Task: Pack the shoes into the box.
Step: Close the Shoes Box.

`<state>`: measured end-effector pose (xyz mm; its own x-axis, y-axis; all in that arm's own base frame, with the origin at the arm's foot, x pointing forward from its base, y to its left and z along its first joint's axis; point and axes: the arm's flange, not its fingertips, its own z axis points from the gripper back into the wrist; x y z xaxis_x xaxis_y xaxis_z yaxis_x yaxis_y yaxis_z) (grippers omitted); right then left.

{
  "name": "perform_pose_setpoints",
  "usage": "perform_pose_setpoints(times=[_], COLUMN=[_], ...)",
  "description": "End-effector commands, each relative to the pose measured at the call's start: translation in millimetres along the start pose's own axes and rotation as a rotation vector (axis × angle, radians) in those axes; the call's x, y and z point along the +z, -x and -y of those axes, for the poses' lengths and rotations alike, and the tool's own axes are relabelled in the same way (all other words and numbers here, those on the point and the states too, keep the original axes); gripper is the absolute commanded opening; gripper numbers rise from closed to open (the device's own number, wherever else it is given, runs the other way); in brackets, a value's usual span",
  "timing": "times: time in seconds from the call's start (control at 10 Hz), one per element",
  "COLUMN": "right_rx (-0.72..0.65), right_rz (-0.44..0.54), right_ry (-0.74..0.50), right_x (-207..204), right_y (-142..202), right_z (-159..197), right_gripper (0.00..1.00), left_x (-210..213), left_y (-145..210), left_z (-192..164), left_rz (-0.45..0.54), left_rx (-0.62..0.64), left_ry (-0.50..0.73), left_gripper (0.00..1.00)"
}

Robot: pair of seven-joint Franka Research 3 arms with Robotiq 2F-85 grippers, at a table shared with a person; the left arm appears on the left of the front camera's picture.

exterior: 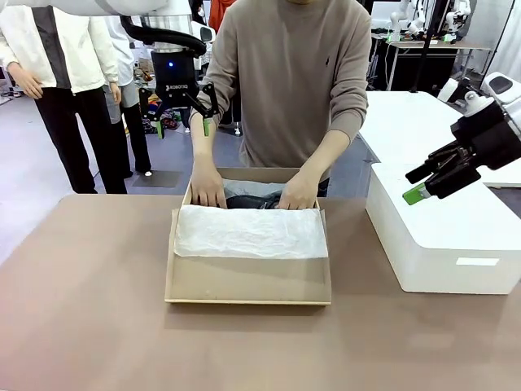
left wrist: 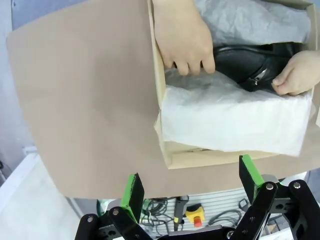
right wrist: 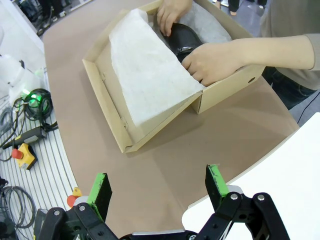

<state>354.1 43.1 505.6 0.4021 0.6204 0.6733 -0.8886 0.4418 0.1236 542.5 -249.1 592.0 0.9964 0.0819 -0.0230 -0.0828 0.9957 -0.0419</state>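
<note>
The box sits open in the middle of the table; a sheet of white tissue paper covers much of its inside. The shoes lie at the box's far end, next to the person's side; they are glossy black leather partly under the paper, and a metal zipper shows in the left wrist view; how much of the pair is in the box I cannot tell. The person has both hands in the box; one hand is by the left wall and the other hand is towards the right; both rest on the shoes and the edge of the paper.

The left gripper hangs in the air beyond the box's far left corner, close to the person's arm; its jaws are spread wide and hold nothing; the shoes lie below it and well apart from it. The right gripper hovers over the white box on the right of the table; its jaws also stand apart and empty, and its fingers point towards the cardboard box; the shoes lie lower and well off to its left.
</note>
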Motion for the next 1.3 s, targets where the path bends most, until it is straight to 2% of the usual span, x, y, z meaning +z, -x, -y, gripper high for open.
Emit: perform_pose_setpoints(times=[0.0,0.3,0.5,0.6,0.9,1.1,1.2], right_rx=[0.021,0.021,0.021,0.021,0.021,0.021,0.021], right_rz=[0.031,0.031,0.031,0.031,0.031,0.031,0.031], right_ry=[-0.011,-0.011,-0.011,-0.011,-0.011,-0.011,-0.011], right_x=[-1,-1,-1,-1,-1,-1,-1], right_y=[0,0,0,0,0,0,0], right_z=[3,3,3,3,3,3,3], right_gripper=[1.00,1.00,1.00,1.00,1.00,1.00,1.00], left_x=[5,1,17,23,29,32,31], left_y=[0,0,0,1,-1,-3,-3], left_z=[0,0,-24,-40,-91,-127,-144], left_rz=[-0.004,0.001,0.024,0.027,0.005,-0.019,0.029], left_rx=[0.013,0.002,-0.208,-0.356,-0.702,-0.972,-1.098], left_ry=[0.000,0.001,-0.019,-0.018,-0.013,0.065,0.105], left_gripper=[1.00,1.00,1.00,1.00,1.00,1.00,1.00])
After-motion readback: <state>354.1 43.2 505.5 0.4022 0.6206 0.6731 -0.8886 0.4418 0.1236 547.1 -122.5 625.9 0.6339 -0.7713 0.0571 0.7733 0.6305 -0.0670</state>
